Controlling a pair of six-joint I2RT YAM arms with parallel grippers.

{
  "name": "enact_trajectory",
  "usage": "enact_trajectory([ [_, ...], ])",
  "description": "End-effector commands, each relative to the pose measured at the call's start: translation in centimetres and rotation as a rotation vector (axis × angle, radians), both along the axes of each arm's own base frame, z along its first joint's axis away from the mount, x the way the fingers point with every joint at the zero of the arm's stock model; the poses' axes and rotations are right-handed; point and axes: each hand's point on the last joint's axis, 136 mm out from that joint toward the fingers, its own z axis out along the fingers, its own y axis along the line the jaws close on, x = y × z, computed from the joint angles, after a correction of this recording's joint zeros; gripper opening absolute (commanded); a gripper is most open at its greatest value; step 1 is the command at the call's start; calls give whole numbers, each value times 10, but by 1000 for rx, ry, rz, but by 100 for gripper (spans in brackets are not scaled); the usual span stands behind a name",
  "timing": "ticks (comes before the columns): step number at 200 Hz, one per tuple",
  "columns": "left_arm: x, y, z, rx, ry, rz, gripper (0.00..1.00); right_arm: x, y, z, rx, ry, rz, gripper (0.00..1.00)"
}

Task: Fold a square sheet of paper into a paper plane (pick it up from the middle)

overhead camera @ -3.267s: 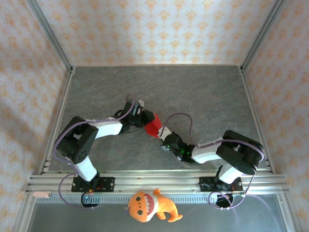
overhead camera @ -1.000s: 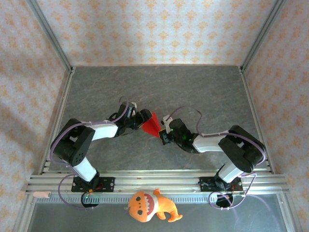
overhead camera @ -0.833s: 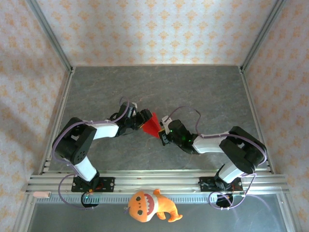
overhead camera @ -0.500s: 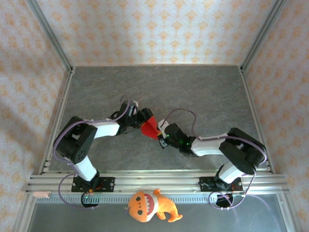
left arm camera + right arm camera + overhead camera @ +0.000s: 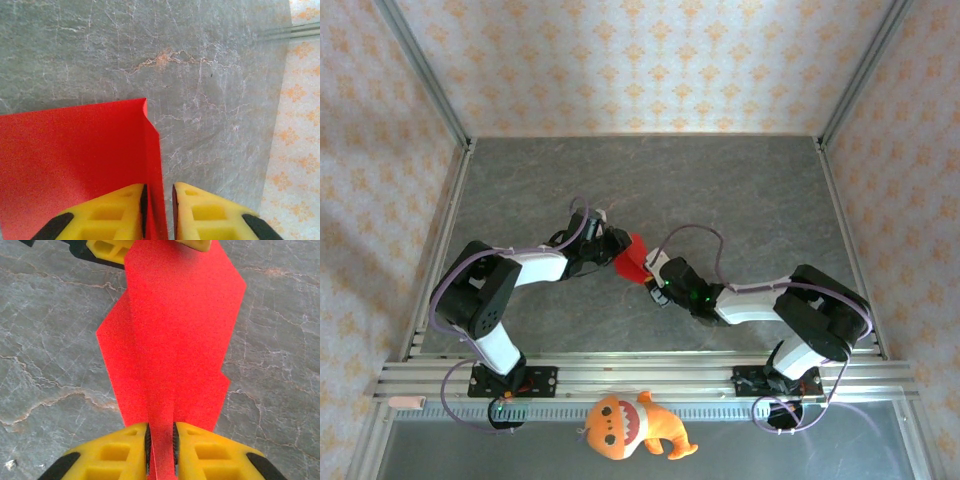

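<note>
The thin, bright red paper sheet, already creased into a pointed shape with several flaps, sits near the middle of the grey stone-patterned table, suspended between the two arms. Treat it as very light and limp. It will likely sag or twist if supported at one end only, it will take a permanent crease wherever it is pinched, and it may tear if the two arms pull apart. The surface looks smooth, so a light pinch may slip. Best hold is judged to be on a doubled layer or a folded ridge, where the material is stiffest, and not on a single loose flap. The left gripper stands nearly closed. In the left wrist view a folded edge of the red paper sheet runs down into the narrow slot between its yellow fingers, with the rest of the sheet spreading to one side above the table. The right gripper is likewise narrow. In the right wrist view the centre ridge of the red paper sheet passes straight between its yellow fingers, pinched on both sides, and the left gripper shows at the far end of the sheet. In the top external view the right gripper and the left gripper meet the sheet from opposite ends. An orange plush toy with white teeth lies well apart, beyond the near rail.
</note>
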Motion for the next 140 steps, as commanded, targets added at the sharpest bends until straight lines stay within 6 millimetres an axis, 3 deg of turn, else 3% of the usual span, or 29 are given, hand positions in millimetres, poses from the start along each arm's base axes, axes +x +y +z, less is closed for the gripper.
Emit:
enact_trajectory([
  [1, -5, -4, 9, -11, -19, -19, 16, 4, -8, 5, -46, -81, -17, 24],
  [58, -6, -7, 10, -20, -19, -34, 11, 10, -13, 12, -101, -198, -35, 30],
  [95, -6, -9, 11, -24, -19, -38, 11, 10, -12, 7, -128, -204, -21, 32],
  [121, -6, -9, 10, -23, -17, -37, 11, 11, -10, 6, -138, -210, -17, 31],
  [140, -6, -9, 10, -25, -18, -38, 11, 12, -9, 3, -146, -204, -14, 23],
])
